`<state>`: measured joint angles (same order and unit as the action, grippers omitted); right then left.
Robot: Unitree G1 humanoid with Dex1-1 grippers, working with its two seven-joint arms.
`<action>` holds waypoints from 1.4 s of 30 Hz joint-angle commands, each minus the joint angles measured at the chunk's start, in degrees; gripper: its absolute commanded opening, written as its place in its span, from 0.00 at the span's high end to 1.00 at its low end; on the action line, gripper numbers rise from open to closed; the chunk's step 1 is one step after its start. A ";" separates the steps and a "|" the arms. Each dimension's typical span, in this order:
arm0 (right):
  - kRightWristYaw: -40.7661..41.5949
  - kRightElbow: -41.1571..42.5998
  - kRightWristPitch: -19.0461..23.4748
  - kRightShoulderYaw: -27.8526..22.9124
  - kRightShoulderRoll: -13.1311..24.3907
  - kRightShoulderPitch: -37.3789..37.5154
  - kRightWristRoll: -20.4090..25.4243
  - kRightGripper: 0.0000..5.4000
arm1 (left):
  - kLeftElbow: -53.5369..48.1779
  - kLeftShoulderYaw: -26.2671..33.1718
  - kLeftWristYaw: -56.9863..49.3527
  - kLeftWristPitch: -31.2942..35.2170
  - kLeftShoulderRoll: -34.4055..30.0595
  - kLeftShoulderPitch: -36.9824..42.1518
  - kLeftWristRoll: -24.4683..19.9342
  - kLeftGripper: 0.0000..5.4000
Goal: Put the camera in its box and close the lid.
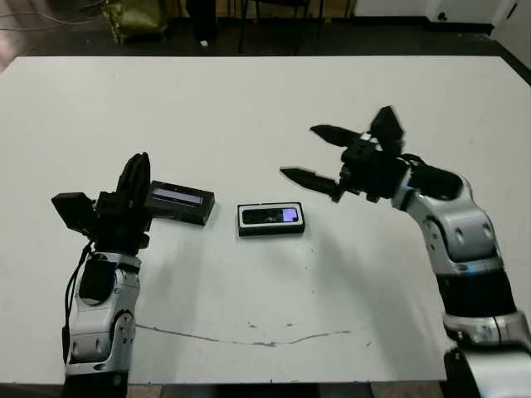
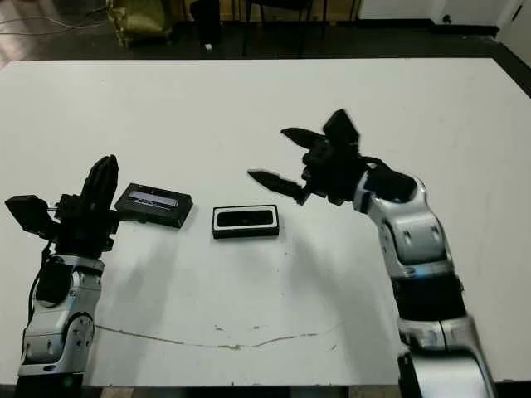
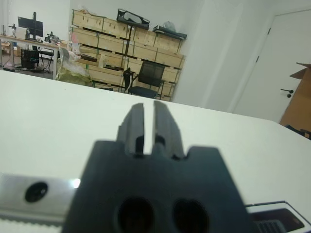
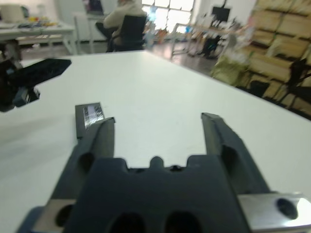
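Observation:
The box (image 1: 271, 230), a shallow black tray with a white lining, lies mid-table. The camera (image 1: 267, 217) lies flat inside it, with a purplish shiny spot at its right end. The lid (image 1: 178, 201), a black slab with a pale strip, rests on the table just left of the box and apart from it. My left gripper (image 1: 135, 178) points upward beside the lid's left end, shut and empty; the left wrist view shows its fingers (image 3: 135, 124) close together. My right gripper (image 1: 299, 152) hovers above and to the right of the box, open and empty. In the right wrist view the lid (image 4: 90, 116) shows past one finger.
A thin dark line (image 1: 265, 340) runs across the white table near its front edge. Beyond the far edge are a dark floor and chair legs. A person (image 4: 127, 19) sits at a desk far off, and stacked wooden crates (image 3: 121, 43) line the wall.

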<state>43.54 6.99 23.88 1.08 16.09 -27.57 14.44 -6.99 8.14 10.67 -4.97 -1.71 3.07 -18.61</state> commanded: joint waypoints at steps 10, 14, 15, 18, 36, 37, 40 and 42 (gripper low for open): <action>-5.69 -1.50 -5.40 0.10 3.21 6.79 -2.17 0.87 | 0.92 2.50 1.44 2.63 -9.17 1.92 5.33 1.00; -5.92 -0.35 -5.48 0.58 5.57 7.57 -3.57 1.00 | 0.51 3.09 7.22 8.98 -20.27 5.78 7.59 1.00; -5.94 -0.46 -5.91 0.58 5.86 7.70 -3.73 1.00 | 1.72 3.07 9.62 9.72 -23.48 7.70 8.06 1.00; -5.87 -1.11 -6.78 0.82 6.46 7.87 -4.09 1.00 | 10.29 1.32 19.82 7.83 -32.60 16.29 9.42 1.00; -5.20 -3.94 -7.22 0.61 7.25 6.61 -2.94 1.00 | 62.70 -24.99 33.79 0.16 -34.81 59.56 38.01 1.00; -5.07 -4.31 -7.71 0.55 7.11 6.63 -2.82 1.00 | 64.19 -26.08 33.96 -0.02 -33.95 60.37 39.05 1.00; -4.74 -4.75 -8.19 0.44 6.96 6.52 -2.47 1.00 | 67.05 -29.41 33.44 -0.58 -31.82 61.95 42.54 1.00; -4.69 -4.37 -7.59 0.58 7.19 6.41 -2.48 1.00 | 67.69 -30.70 32.76 -0.82 -30.58 62.02 44.03 1.00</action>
<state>38.56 3.30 16.07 1.64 22.60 -21.25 11.73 59.35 -21.46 43.59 -5.59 -33.09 65.10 24.15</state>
